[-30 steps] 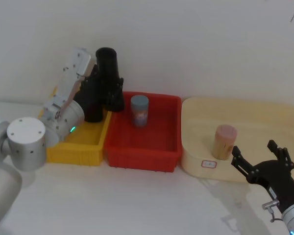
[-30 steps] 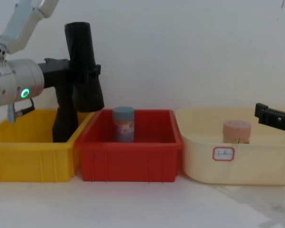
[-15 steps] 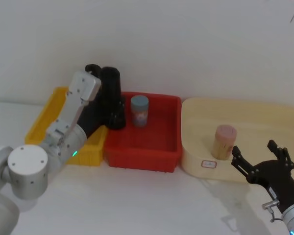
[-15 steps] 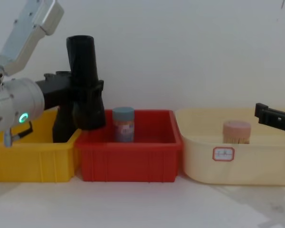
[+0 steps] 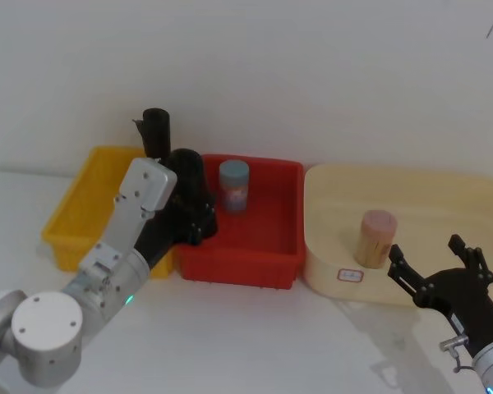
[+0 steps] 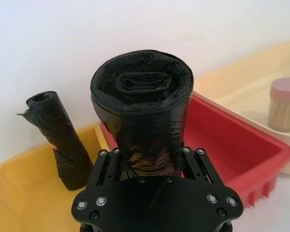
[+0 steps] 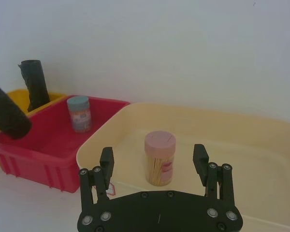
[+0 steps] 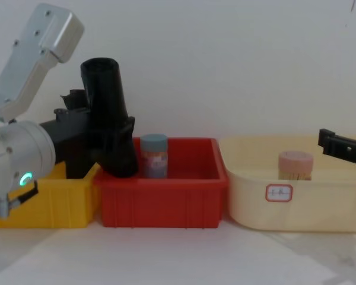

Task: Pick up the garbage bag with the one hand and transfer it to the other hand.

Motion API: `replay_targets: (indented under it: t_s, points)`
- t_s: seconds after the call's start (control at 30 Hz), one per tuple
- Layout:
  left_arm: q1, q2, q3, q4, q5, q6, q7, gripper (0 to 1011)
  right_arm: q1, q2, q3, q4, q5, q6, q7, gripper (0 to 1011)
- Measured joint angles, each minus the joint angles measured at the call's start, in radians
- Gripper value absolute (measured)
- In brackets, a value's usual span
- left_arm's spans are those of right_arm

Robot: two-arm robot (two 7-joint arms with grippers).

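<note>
Over the seam between the yellow bin and the red bin, the left pincer holds the garbage bag.
Its 2 fingers are clamped on the roll's lower part. The roll tilts, top toward the table's left edge, base by the red bin's left rim near a blue-lidded jar. Another black roll, ragged-topped, stands at the yellow bin's back. The right pincer hovers, fingers apart, near the table's front right corner, before a cream tub holding a pink-lidded toothpick jar.
</note>
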Motion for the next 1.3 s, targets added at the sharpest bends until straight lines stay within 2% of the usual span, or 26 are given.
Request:
replay_targets:
  t_s: [0.23, 0.4, 1.3]
  points:
    - [0.072, 0.016, 0.006, -0.080, 0.015, 0.005, 0.042, 486, 0.000, 0.000, 0.000, 0.000, 0.000, 0.000, 0.000, 1001]
    - [0.098, 0.022, 0.008, -0.109, 0.020, 0.006, 0.056, 486, 0.000, 0.000, 0.000, 0.000, 0.000, 0.000, 0.000, 1001]
    - [0.103, 0.023, 0.008, -0.115, 0.021, 0.006, 0.058, 486, 0.000, 0.000, 0.000, 0.000, 0.000, 0.000, 0.000, 1001]
